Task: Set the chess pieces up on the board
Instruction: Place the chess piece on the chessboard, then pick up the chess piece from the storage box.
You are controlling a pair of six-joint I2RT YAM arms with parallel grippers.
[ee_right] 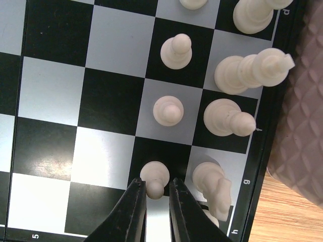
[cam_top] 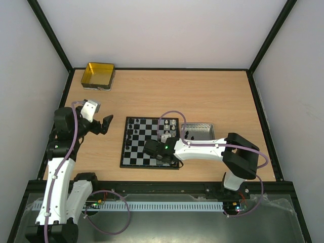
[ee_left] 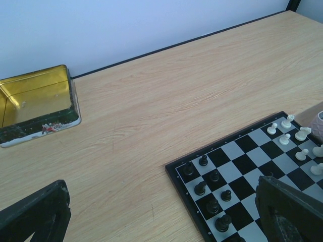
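Note:
The board [cam_top: 132,161] lies in the middle of the table. Black chess pieces [cam_top: 132,129] stand along its left side, also in the left wrist view [ee_left: 212,204]. White chess pieces [cam_top: 171,125] stand along its right side. In the right wrist view my right gripper [ee_right: 155,185] straddles a white pawn [ee_right: 154,174] that stands on a black square. Its left finger touches the pawn's head, and a thin gap shows at the right finger. A white knight [ee_right: 214,185] stands beside it. My left gripper [cam_top: 105,124] hovers open and empty left of the board.
A grey metal tray [cam_top: 203,132] with a few dark pieces [cam_top: 188,134] lies against the board's right edge. A gold-yellow tin [cam_top: 99,75] sits at the back left, also in the left wrist view [ee_left: 35,98]. The right arm reaches across the board's near right corner.

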